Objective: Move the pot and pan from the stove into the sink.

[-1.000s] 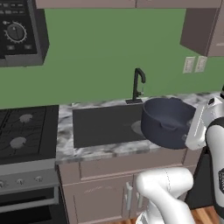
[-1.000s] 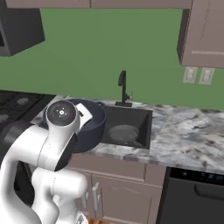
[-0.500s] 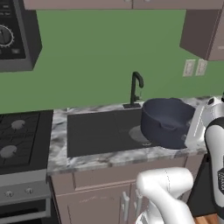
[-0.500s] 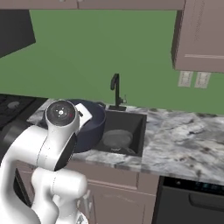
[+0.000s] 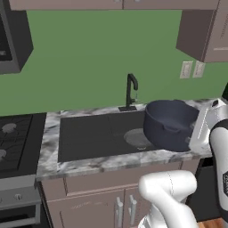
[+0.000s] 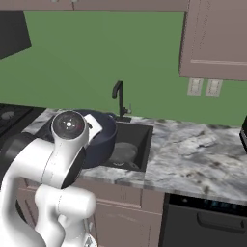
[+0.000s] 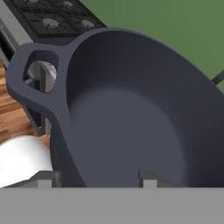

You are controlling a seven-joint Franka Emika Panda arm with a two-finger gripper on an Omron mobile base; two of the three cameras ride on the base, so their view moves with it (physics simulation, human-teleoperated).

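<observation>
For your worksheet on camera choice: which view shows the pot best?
The left base view: the whole pot shows, over the sink's right end. In the right base view the arm hides most of it. The hand view gives its inside and one loop handle.

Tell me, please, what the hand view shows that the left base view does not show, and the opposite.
Hand view alone: the floor of the pot, one loop handle close up, and the fingers straddling the near wall of the pot. Left base view alone: the sink, the black faucet, the marbled counter, the wall outlets and the upper cabinets. Both share the pot and part of the stove.
</observation>
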